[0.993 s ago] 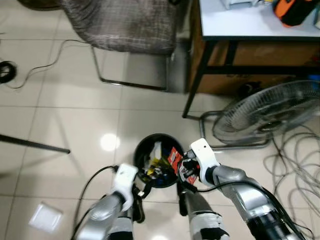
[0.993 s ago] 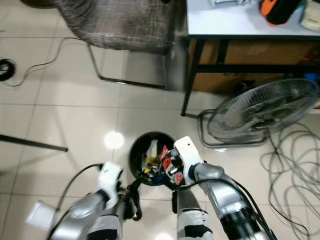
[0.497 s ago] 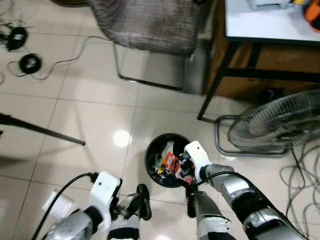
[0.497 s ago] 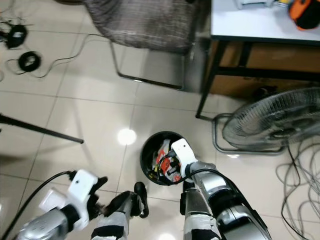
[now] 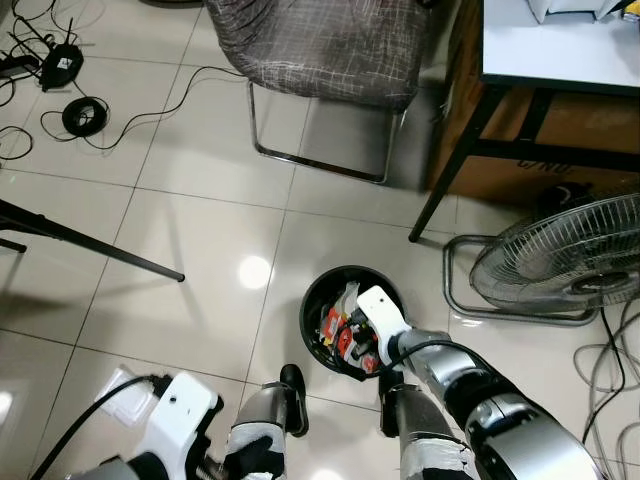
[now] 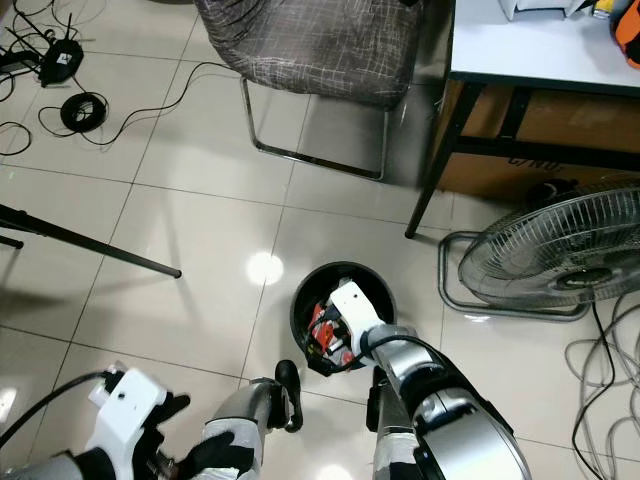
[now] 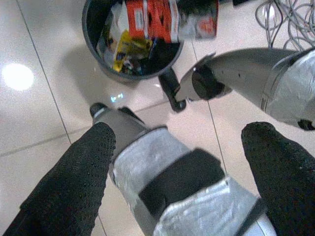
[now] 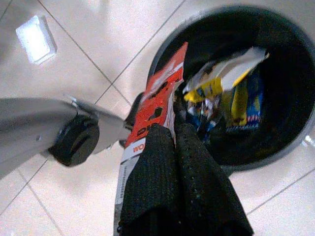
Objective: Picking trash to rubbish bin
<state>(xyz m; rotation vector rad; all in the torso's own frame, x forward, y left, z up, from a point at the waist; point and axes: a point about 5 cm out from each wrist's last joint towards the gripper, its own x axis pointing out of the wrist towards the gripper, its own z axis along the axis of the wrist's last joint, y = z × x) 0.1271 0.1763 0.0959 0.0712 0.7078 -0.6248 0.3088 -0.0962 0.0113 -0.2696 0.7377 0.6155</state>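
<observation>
Right wrist view: I see right tool [image 8: 170, 135] pinching red wrapper [image 8: 156, 105] over black rubbish bin [image 8: 295, 142] rim | bin on floor, holding wrappers | left tool [image 7: 177, 162] spread, low by legs.

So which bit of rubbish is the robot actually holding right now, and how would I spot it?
Find the big fan on the floor beside the desk; just left of it stands a round black bin. Over its near rim the right claw pinches a flat red wrapper with a white end. The other trash lies down inside the bin, mostly yellow and blue.
</observation>
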